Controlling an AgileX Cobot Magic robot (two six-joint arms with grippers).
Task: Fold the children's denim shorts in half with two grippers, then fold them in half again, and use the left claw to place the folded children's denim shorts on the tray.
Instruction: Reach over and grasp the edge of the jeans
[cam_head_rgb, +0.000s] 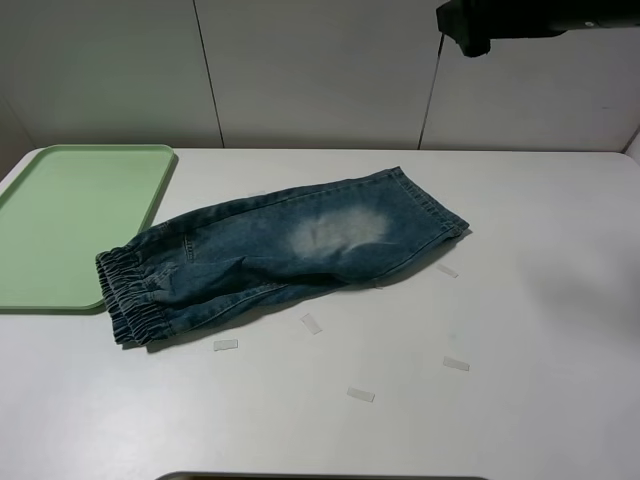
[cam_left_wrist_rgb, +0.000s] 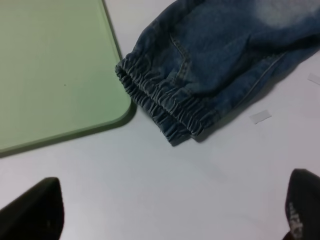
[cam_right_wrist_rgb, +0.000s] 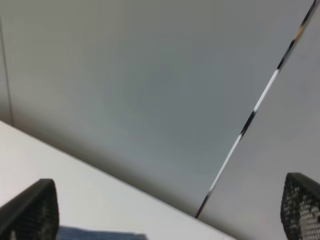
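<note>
**Spread wide, holding nothing**

The left end effector (cam_left_wrist_rgb: 167, 212) has its two black fingers (cam_left_wrist_rgb: 30, 212) set far apart. Only bare table shows between them. One finger carries a small pale marking that is too blurred to read. This end effector hangs over the flat white table (cam_left_wrist_rgb: 200, 170), near a rounded corner of the large pale green plastic tray (cam_left_wrist_rgb: 50, 75) with its low raised rim.

The right end effector (cam_right_wrist_rgb: 167, 212) is likewise spread. Its two black fingers (cam_right_wrist_rgb: 30, 212) have a mesh-textured surface, and nothing sits between them. Its camera faces the pale grey panelled wall (cam_right_wrist_rgb: 150, 75) and one dark seam. A sliver of blue denim shows at the edge of that view.

The small faded blue children's denim shorts (cam_head_rgb: 270, 255) lie on the table beside the tray, doubled over lengthwise with one leg on the other. The gathered elastic waistband is the end nearest the tray and sits right up against that rounded corner. I cannot tell whether cloth and rim touch. The cuffed leg ends point away from the tray. A pale bleached patch lies on the upper layer, about midway along. No writing or label can be made out on the denim.

Several short white tape strips (cam_head_rgb: 226, 345) lie scattered on the table. They are on the side of the shorts away from the tray, and one is just beside the waistband.

In the exterior high view a black arm housing (cam_head_rgb: 500, 20) hangs in front of the wall, well apart from the tray.
</note>
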